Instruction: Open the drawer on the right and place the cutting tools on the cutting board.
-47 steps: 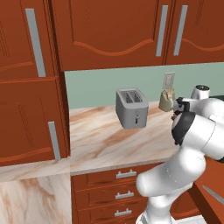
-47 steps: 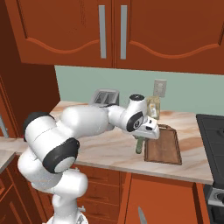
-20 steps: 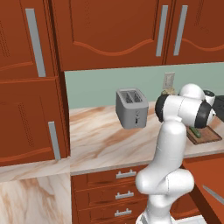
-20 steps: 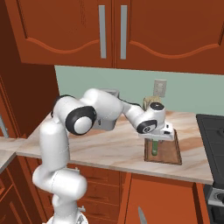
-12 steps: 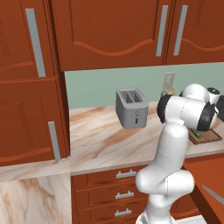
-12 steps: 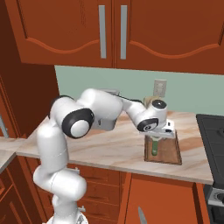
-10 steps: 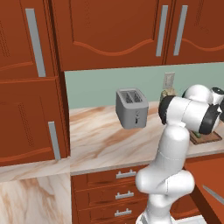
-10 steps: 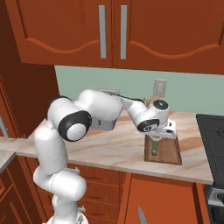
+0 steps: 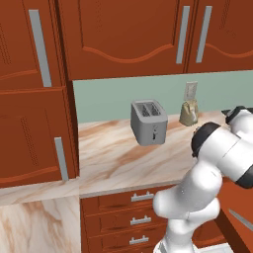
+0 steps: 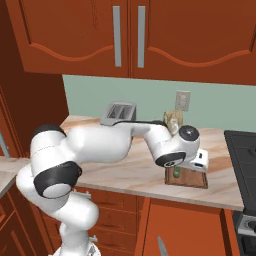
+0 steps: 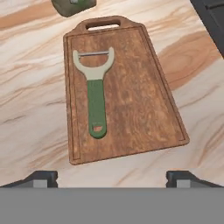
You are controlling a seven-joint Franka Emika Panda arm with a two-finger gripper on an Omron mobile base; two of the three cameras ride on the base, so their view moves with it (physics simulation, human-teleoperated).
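Gripper [image 11: 112, 177] is hanging wide open and empty over your cutting board [image 11: 131, 100], where the peeler [image 11: 95, 94] is lying toward nine o'clock, so dropping carelessly risks knocking it off.

The bench [image 11: 35, 87] is a marbled top in pale cream with tan and rust veins, running along a pale green back wall above reddish-brown cabinets. A grey two-slot toaster [image 9: 148, 121] stands on it toward the left, near the wall. Further right, close against the wall, sits a small olive-brown bag [image 9: 189, 113]. To the right of that, nearer the front edge, the dark brown cutting board [image 11: 140, 105] lies flat on the bench, its handle loop at the far end. At the far right the bench meets a dark stove top [image 10: 242, 145].
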